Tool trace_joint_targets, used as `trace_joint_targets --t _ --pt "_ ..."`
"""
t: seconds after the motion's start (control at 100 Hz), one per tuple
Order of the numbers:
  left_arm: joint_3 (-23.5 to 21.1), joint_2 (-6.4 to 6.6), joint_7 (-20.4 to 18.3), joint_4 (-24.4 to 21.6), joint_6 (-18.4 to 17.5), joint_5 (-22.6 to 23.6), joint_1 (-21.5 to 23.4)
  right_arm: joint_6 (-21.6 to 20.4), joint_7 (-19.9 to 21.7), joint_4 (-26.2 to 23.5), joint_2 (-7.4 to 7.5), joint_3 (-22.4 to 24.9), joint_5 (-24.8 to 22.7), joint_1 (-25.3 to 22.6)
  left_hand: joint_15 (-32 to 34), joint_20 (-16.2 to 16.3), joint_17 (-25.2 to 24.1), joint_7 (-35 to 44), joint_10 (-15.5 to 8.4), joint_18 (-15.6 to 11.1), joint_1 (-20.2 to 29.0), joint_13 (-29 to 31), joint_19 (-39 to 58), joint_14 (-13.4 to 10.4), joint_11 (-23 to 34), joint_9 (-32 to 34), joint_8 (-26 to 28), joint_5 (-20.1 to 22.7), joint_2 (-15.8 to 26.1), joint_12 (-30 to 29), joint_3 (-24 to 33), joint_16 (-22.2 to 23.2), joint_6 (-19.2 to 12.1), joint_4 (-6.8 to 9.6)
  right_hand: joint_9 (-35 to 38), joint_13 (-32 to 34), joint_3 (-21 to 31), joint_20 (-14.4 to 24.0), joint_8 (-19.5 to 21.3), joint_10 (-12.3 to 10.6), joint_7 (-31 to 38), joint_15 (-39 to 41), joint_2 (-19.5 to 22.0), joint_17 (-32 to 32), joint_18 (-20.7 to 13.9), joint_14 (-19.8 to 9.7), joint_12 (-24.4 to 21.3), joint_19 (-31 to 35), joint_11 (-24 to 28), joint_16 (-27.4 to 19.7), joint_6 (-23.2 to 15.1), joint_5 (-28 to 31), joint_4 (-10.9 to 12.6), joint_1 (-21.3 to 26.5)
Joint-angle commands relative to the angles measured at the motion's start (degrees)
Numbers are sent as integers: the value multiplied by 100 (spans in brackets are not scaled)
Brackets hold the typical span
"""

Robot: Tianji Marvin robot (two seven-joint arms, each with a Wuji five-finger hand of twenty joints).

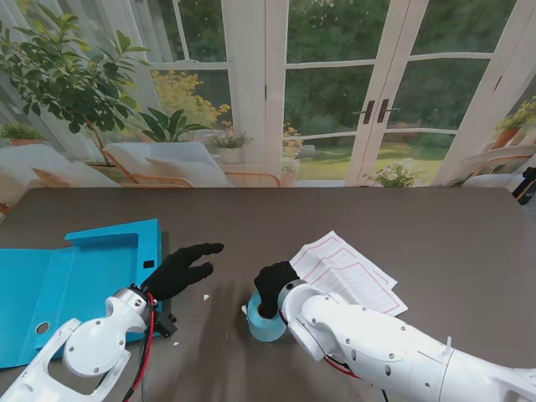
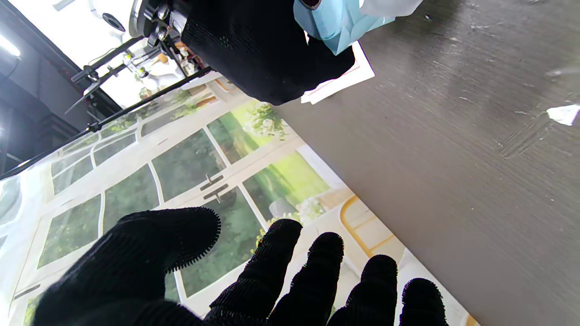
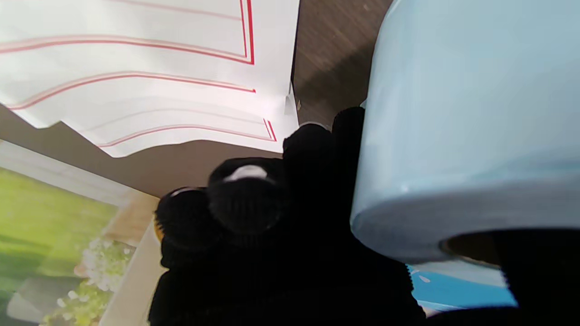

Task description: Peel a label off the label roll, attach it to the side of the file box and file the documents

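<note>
Right robot hand (image 1: 275,285): it grasps the roll (image 1: 265,322), thumb in its hole and fingers on its outside; the roll stands on the bench (image 1: 435,226), near me, between the two arms.
Left robot hand (image 1: 186,266): released, fingers spread, holding nothing; it hovers near the roll, on its left.
Box (image 1: 75,289): blue, lying open and flat on the far left of the bench.
Papers (image 1: 343,272): just beside the right hand, to its right and farther from me.
Label: I cannot see any loose edge or peeled label; a small white scrap (image 2: 563,113) lies on the bench, what it is I cannot tell.
Risk 1: the roll may tip or turn when the left hand pulls, if the right grip is weak.
Risk 2: gloved fingers are thick, so the label edge may be missed or may tear.
Risk 3: a peeled label may stick to the glove.
</note>
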Motion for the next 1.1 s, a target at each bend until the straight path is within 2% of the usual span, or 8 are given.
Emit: trace_joint_targets --t 0.0,0.4,0.45,0.6,0.67,0.79,0.95,1.09 --pt "-2 -27 -105 -31 38 -18 25 -79 -91 35 -9 133 -44 -93 -18 19 -31 3 8 -137 20 11 -89 47 -1 73 18 97 238 -32 -90 11 -7 -46 336 290 1018 140 385 102 336 430 383 1288 -578 7 228 368 130 154 -436 384 36 212" --pt "80 -49 47 34 126 161 -2 -426 -1127 130 -140 1246 307 -794 17 31 43 35 39 -85 161 119 -59 107 33 215 27 196 129 -17 39 32 -44 66 238 293 1315 238 795 202 379 556 669 1460 -550 -119 477 248 125 184 -395 183 14 153" --pt "104 -61 131 68 117 239 -13 -462 -1191 110 -147 1372 352 -858 26 31 74 63 36 -54 263 169 -51 128 40 274 34 267 16 -12 159 43 -164 196 229 292 1317 243 821 203 387 547 677 1446 -543 -114 489 234 122 180 -389 156 14 147" --pt "200 -61 300 296 -65 628 -151 -639 -1251 -120 -108 1852 431 -1092 132 108 282 59 -65 56 655 452 63 172 73 473 -69 468 -472 25 625 153 -1269 877 215 289 1297 260 847 203 403 510 661 1422 -520 -91 515 196 119 164 -384 145 18 165" --pt "267 -69 453 463 -222 864 -278 -712 -1176 -337 -58 2116 447 -1240 206 144 338 139 -107 85 725 546 94 180 108 582 -95 577 -727 79 746 236 -1378 1123 218 290 1291 272 830 217 400 497 621 1410 -499 -61 522 182 114 160 -370 160 19 190" --pt "398 -89 691 734 -478 1146 -523 -799 -1028 -698 7 2510 493 -1506 326 178 448 238 -144 143 790 656 137 199 168 733 -65 613 -1065 176 860 330 -1352 1323 215 286 1276 294 803 249 386 469 591 1381 -443 -19 518 153 89 151 -350 176 20 226" --pt "533 -66 584 910 -716 1119 -783 -943 -952 -1036 49 2834 511 -1748 502 232 578 264 -187 203 621 735 201 213 224 842 -45 535 -1295 322 637 434 -1313 1214 207 285 1268 315 797 263 381 429 576 1363 -403 16 513 127 67 138 -340 180 25 250" --pt "601 -35 181 914 -834 568 -907 -993 -1006 -1234 35 2968 596 -1891 611 336 571 263 -220 176 326 701 253 190 239 816 -36 505 -1352 464 294 493 -1371 833 204 282 1273 336 797 280 379 415 571 1346 -377 54 515 113 63 136 -332 179 30 266"
